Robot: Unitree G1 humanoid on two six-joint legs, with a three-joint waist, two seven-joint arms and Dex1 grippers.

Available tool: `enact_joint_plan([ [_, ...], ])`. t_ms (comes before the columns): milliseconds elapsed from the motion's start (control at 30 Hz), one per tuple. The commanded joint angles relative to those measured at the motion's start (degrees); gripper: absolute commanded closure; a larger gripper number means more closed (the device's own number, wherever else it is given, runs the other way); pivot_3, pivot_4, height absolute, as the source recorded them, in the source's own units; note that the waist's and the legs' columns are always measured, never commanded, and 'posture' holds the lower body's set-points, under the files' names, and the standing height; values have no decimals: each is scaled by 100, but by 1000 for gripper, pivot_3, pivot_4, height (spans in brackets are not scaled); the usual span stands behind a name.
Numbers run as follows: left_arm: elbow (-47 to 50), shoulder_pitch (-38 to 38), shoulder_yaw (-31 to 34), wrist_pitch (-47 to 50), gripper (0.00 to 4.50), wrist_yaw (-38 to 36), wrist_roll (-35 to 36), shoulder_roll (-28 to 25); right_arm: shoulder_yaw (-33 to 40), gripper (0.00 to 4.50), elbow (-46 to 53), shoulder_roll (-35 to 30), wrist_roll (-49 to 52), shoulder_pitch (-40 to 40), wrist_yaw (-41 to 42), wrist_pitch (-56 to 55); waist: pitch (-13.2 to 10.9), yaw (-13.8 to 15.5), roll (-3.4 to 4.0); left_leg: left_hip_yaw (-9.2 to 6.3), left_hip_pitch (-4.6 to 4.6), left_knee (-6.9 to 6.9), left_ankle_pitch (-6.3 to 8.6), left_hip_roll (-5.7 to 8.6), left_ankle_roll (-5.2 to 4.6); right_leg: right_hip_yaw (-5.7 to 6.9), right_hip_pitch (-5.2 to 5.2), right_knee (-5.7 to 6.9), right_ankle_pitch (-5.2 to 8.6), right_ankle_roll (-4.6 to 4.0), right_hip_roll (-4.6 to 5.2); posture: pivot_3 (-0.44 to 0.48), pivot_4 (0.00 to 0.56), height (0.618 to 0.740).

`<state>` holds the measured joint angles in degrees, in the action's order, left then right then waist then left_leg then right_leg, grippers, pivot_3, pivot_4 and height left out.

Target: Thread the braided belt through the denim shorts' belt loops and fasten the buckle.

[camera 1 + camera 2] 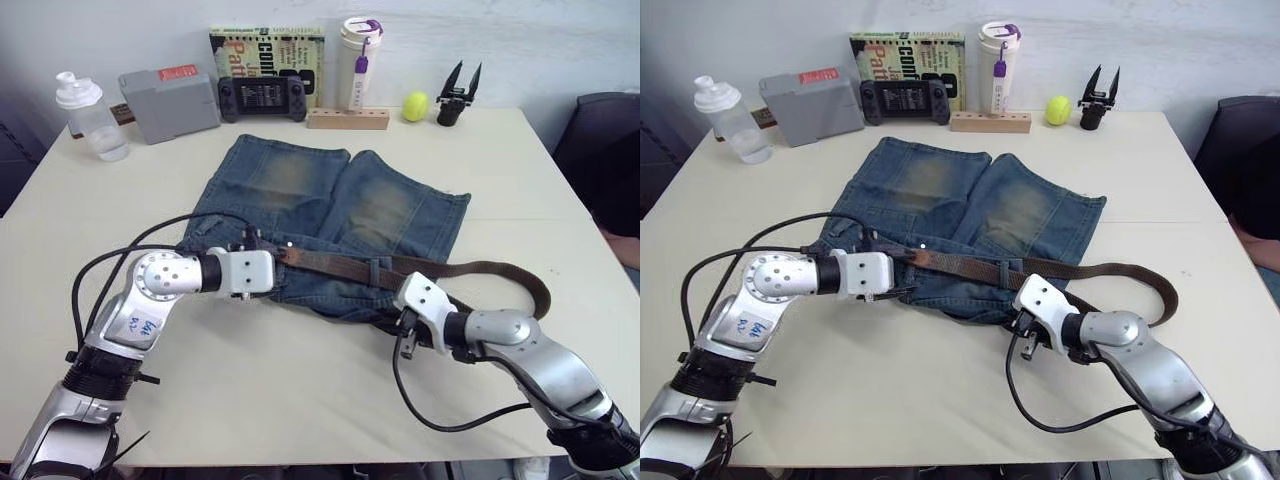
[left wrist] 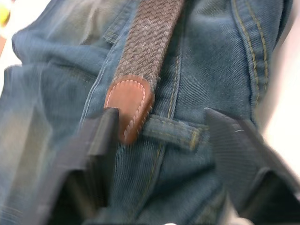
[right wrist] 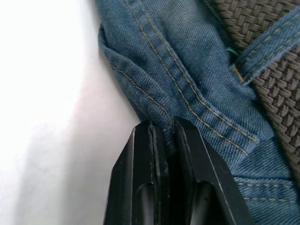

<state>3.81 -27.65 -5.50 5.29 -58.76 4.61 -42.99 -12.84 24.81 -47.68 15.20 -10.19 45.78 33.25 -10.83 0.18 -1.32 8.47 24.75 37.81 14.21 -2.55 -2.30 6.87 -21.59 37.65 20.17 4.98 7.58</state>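
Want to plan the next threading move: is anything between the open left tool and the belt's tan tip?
Nothing visible. The left tool is open around the tan tip of the braided belt, just before a belt loop.

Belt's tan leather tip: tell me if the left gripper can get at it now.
Probably yes. The left gripper is open over the denim shorts, and the tan tip of the braided belt lies uncovered beside one finger, short of the next belt loop.

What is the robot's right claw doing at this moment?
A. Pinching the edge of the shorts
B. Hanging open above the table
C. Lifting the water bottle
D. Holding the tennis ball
A: in the right wrist view the right gripper has its two black fingers closed together on a fold of the shorts at their edge, beside the belt.
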Motion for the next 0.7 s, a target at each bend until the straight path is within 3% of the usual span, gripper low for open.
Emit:
enact_joint_plan([
  [33, 128, -180, 627, 833, 90, -953, 1164, -532, 565, 4500, -540, -585, -141, 480, 675, -1015, 0, 17, 0, 0, 1, 0, 1, 1, 0, 1, 2, -6, 0, 0, 0, 0, 150, 709],
  [133, 305, -245, 833, 1422, 90, -1239, 1790, -685, 1184, 4500, -1250, -902, -17, 560, 1100, -1691, -4, 27, 6, 3, 1, -2, 5, 8, -3, 0, 10, -19, -4, 8, 0, 0, 150, 709],
  [267, 694, -350, 820, 1983, 90, -1070, 2267, -473, 1407, 4500, -2607, -1396, -147, 101, 1804, -2537, -9, 68, 13, 9, 2, 0, 2, 26, -20, -10, 11, -21, -13, 26, 9, 0, 150, 709],
  [500, 997, -136, 487, 2049, 90, -889, 2164, -274, 976, 4500, -5273, -1495, -858, -1096, 2707, -4320, -25, -25, 39, 17, -1, -7, -7, 20, -12, -16, 6, -20, -11, 23, -1, 0, 150, 709],
  [600, 1042, -148, 418, 2093, 90, -777, 2177, -193, 952, 4500, -5896, -1343, -817, -1571, 2958, -4534, -28, -36, 41, 21, -3, -4, -12, 19, -13, -18, 4, -16, -11, 23, -2, 0, 150, 709],
  [633, 1057, -147, 413, 2111, 0, -748, 2191, -173, 963, 3501, -5969, -1310, -776, -1659, 3035, -4533, -28, -36, 42, 21, -4, -3, -12, 19, -13, -19, 5, -14, -11, 23, -1, 0, 150, 709],
  [700, 1138, -80, 398, 2153, 0, -718, 2228, -163, 1043, 2762, -5756, -1394, -595, -1670, 3287, -4272, -29, -38, 43, 20, -4, -3, -12, 18, -12, -22, 5, -14, -11, 23, 0, 0, 150, 709],
])
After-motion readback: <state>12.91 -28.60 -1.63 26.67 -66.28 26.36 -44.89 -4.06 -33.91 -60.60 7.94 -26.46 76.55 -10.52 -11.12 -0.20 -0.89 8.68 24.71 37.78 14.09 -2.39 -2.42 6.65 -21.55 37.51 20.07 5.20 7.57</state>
